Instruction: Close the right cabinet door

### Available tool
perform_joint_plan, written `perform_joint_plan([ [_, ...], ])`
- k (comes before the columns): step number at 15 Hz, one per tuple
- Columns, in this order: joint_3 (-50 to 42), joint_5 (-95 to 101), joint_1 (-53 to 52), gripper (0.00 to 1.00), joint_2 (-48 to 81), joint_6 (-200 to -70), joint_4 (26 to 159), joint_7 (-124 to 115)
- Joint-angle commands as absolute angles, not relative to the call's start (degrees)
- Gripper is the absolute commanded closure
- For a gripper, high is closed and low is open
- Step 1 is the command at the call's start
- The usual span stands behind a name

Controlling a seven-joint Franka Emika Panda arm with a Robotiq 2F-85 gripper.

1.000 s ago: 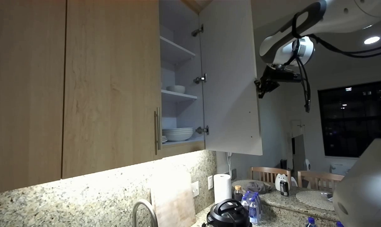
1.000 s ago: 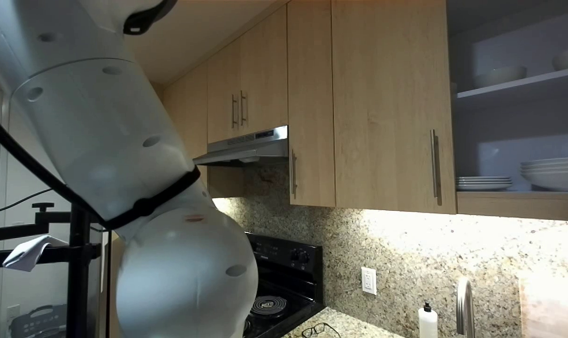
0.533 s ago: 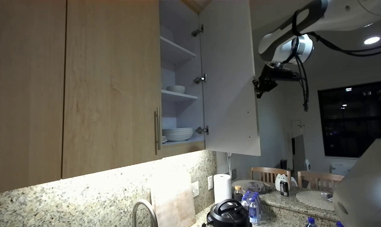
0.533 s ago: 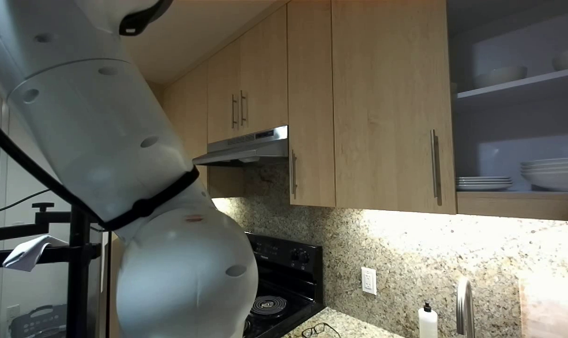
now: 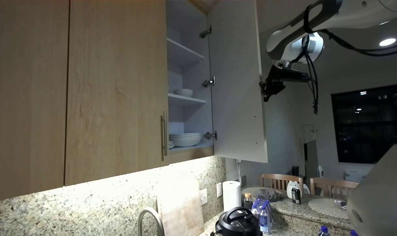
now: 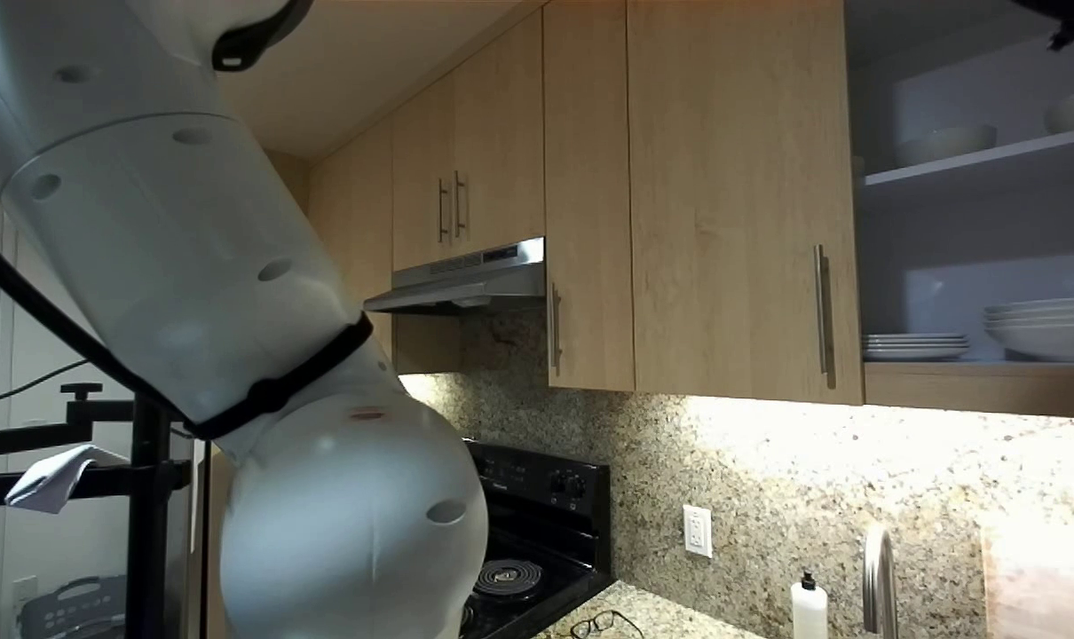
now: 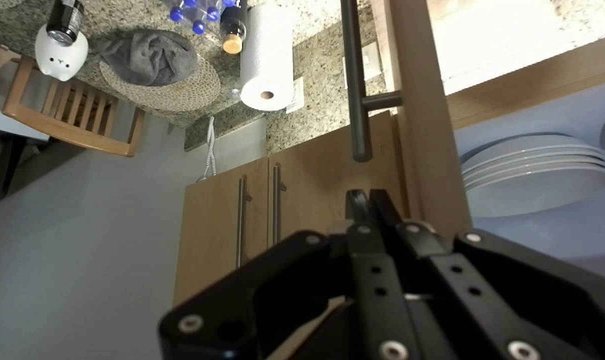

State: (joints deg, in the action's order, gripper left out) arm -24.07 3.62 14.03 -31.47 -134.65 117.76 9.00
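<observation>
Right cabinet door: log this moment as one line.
right cabinet door: open | tool: closed, by door's free edge, contact unclear | stacked dishes: inside cabinet | task: not yet done

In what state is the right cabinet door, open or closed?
Open. In an exterior view, the right cabinet door stands swung out, its pale inner face showing, and the stacked white dishes inside are in plain sight.

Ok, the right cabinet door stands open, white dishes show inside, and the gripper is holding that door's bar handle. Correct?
No, the gripper isn't holding the bar handle: in the wrist view, the handle lies clear of the fingertips, not between them. The right cabinet door does stand open, white dishes inside.
</observation>
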Motion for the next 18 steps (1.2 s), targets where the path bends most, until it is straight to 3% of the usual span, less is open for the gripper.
perform_joint_plan([
  [1,-22.2,2.1,13.4,0.93,-30.4,-135.8,117.5,9.5],
  [18,-15.3,3.1,14.9,0.93,-29.3,-132.0,116.3,0.8],
])
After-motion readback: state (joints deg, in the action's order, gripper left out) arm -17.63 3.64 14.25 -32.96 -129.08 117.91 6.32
